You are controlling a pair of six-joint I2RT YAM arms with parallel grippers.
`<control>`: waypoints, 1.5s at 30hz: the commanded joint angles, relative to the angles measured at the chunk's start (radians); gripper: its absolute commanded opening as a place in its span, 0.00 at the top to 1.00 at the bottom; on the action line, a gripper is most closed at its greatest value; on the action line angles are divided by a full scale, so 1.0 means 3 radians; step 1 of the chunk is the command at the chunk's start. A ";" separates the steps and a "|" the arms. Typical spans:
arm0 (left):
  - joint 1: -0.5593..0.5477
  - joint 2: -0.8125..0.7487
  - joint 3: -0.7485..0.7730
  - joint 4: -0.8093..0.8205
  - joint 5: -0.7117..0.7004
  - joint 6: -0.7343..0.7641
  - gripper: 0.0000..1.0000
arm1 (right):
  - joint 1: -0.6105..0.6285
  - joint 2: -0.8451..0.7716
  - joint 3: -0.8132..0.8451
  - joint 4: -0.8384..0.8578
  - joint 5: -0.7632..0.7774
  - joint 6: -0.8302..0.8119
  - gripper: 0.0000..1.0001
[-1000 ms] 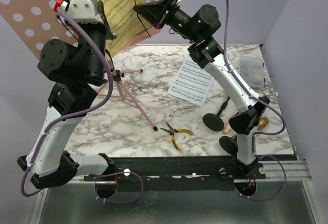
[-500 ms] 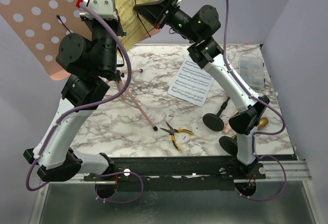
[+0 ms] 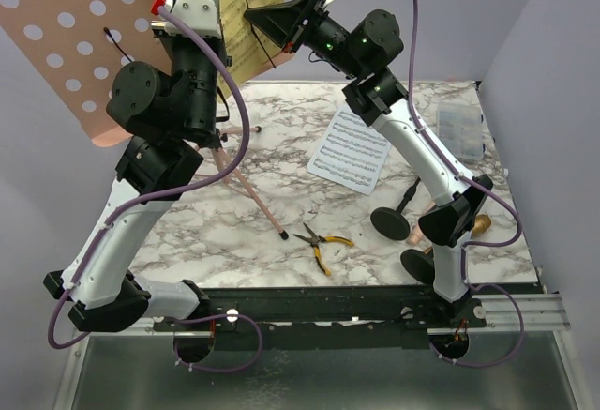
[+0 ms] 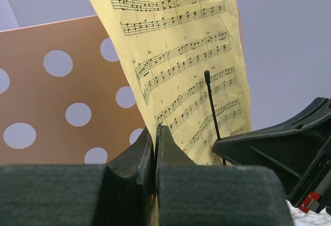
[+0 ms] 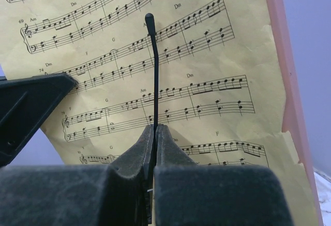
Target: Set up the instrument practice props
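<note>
The left gripper (image 4: 155, 143) is squeezing shut on the left edge of the yellow paper sheet-music page (image 4: 176, 55). That page is leaning high up on the pink music rack with round holes (image 4: 51, 107). The right gripper (image 5: 155, 130) is pinching shut on the thin black wire clip (image 5: 154, 71) that is lying across the page.

To do this well, I think the page should sit flat and straight first. Then the wire can be let go gently, so nothing tears.

Counting: one rack and one yellow page. Lying on the marble tabletop (image 3: 216, 232) are one white paper page (image 3: 350, 152), two black round-based holders (image 3: 391, 221) (image 3: 417, 265), one gold microphone (image 3: 481, 225), and one pink microphone (image 3: 421, 232), partly hidden.
</note>
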 commanded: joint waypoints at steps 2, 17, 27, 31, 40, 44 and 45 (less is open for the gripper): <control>-0.0004 -0.0031 -0.0076 0.0121 0.0084 0.0177 1.00 | 0.0024 -0.0074 -0.0041 0.0081 -0.0022 -0.0013 0.99; 0.0002 0.0003 -0.0205 0.0418 0.0038 0.0609 1.00 | 0.0024 -0.0100 -0.0105 0.0136 -0.0075 -0.0003 0.99; 0.0008 0.0013 -0.0252 0.0508 0.0039 0.0699 1.00 | 0.0024 -0.0100 -0.0105 0.0150 -0.0079 0.0009 0.98; 0.0026 0.0036 -0.0289 0.0559 0.0043 0.0689 1.00 | 0.0024 -0.0095 -0.0107 0.0148 -0.0084 0.0015 0.98; 0.0050 0.0050 -0.0386 0.0668 -0.0009 0.0678 0.97 | 0.0022 -0.0109 -0.0132 0.0140 -0.0065 0.0012 0.86; 0.0060 -0.0024 -0.0507 0.0732 -0.0041 0.0685 0.79 | 0.0023 -0.0159 -0.0201 0.0122 -0.0028 -0.0014 0.71; 0.0056 -0.0044 -0.0528 0.0738 -0.0053 0.0681 0.76 | 0.0024 -0.0177 -0.0223 0.0112 -0.0018 -0.0031 0.68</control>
